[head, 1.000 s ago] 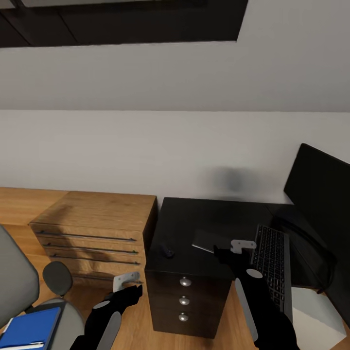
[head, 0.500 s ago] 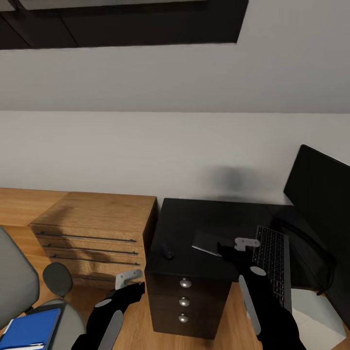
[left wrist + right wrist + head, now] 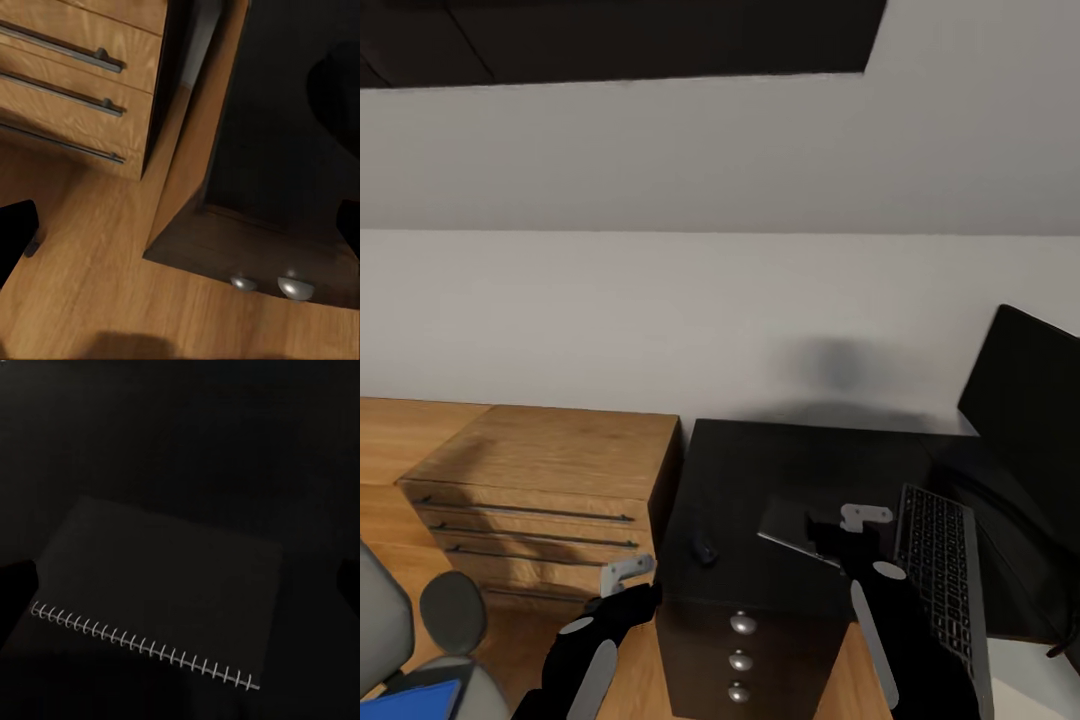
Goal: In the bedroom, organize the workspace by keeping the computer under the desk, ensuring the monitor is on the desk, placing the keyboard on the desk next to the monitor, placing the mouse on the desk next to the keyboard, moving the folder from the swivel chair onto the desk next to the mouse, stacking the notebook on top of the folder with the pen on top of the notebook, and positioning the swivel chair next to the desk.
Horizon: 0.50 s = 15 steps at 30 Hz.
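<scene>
We see the monitor, keyboard, swivel chair and folder cut off by the frame's edges.

Grey notebook flat on black desk, beside keyboard, mouse

Soft, even simulated light; the right wrist view is nearly black.

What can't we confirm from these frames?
- Folder: head view, cut off at the bottom edge; nothing visible of what lies on it.
- Monitor: cut off by the right edge.
- Right claw: head view, wrist blocks the fingertips; open or shut unclear.
- Notebook: right wrist view too dark for cover detail.
- Mouse: too small for detail.
</scene>
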### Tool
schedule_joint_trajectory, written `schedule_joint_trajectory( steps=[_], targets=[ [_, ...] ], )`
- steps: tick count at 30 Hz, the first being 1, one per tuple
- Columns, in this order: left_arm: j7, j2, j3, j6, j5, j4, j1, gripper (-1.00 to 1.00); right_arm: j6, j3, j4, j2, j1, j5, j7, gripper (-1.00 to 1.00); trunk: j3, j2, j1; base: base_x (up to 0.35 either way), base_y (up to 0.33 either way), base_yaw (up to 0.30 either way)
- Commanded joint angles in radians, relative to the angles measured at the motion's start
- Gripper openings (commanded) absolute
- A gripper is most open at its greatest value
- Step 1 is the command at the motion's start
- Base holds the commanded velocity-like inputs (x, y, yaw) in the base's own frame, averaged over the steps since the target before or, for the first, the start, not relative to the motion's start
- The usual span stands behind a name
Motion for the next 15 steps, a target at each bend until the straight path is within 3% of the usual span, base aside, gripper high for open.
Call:
schedule_joint_trajectory(
  steps=[1, 8, 15],
  targets=[
    [0.010, 0.000, -0.001, 0.002, 0.011, -0.001, -0.001, 1.00, 0.006, -0.001, -0.001, 0.001, -0.001, 0.003, -0.001, 1.00, -0.001, -0.001, 0.001, 0.317, 0.000, 0.000],
    [0.009, 0.000, -0.001, 0.003, 0.011, -0.001, -0.001, 1.00, 0.005, 0.000, 0.001, -0.001, 0.000, 0.004, -0.001, 1.00, -0.001, -0.001, 0.001, 0.281, 0.000, 0.000],
    [0.011, 0.000, -0.001, 0.003, 0.011, -0.001, -0.001, 1.00, 0.003, 0.000, 0.006, -0.001, 0.000, 0.006, -0.001, 1.00, -0.001, -0.001, 0.001, 0.053, 0.000, 0.000]
  ],
)
